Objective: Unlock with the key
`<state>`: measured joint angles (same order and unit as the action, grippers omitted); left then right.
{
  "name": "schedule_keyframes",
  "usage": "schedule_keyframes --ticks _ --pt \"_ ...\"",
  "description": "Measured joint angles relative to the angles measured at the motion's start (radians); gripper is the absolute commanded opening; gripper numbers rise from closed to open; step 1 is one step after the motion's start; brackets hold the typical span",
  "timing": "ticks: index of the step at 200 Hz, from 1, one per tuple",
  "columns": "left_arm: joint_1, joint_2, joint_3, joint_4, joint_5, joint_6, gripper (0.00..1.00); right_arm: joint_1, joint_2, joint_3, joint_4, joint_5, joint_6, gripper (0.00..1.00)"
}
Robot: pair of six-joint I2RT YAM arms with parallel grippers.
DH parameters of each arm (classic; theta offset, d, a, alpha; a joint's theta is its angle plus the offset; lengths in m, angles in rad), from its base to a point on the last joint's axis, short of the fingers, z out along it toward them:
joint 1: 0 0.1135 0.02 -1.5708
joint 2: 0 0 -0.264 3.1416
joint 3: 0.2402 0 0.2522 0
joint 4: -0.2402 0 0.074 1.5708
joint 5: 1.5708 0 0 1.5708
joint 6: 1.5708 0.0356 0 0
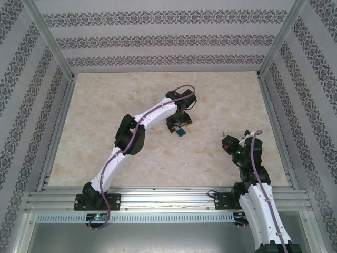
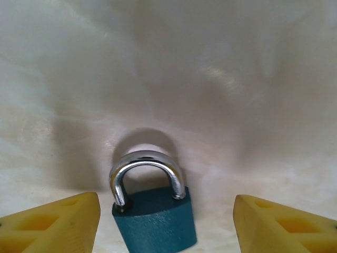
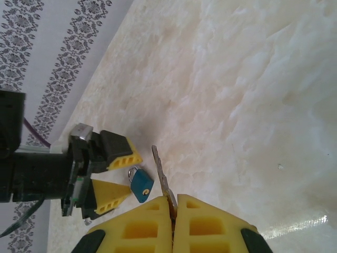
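1. Top view: the left gripper hangs over the blue padlock on the table. The right gripper sits well apart.
2. Left wrist: the jaws stand wide either side of the lock body, not gripping. Closing on it likely comes next.
3. Right wrist: the fingers pinch the key, which must then be brought to the keyhole.

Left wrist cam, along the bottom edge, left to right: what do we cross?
yellow finger → teal padlock, standing in the gap with space on both sides → second yellow finger
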<state>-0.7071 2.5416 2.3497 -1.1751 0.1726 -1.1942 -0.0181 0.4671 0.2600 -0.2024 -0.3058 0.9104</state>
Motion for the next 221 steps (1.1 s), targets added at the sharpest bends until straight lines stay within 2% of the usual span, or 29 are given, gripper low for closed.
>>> schedule_keyframes --ticks 24,63,109,184,221 --pt "-0.006 0.022 0.016 -0.041 -0.008 -0.005 0.65 -0.006 0.0 -0.001 0.0 0.0 0.0 0.0" --pt "-0.012 0.037 0.04 -0.083 -0.009 -0.015 0.52 -0.006 0.0 -0.002 0.0 0.001 0.0 0.0" --pt "-0.013 0.042 0.046 -0.093 -0.008 -0.014 0.53 -0.006 -0.01 -0.002 -0.007 0.001 0.0 0.0" --pt "-0.012 0.0 -0.04 -0.042 -0.008 -0.003 0.4 -0.013 -0.012 -0.002 -0.011 0.001 0.003 0.0" --pt "-0.012 -0.028 -0.086 -0.003 -0.006 0.0 0.39 -0.013 -0.012 -0.002 -0.011 0.001 0.003 0.0"
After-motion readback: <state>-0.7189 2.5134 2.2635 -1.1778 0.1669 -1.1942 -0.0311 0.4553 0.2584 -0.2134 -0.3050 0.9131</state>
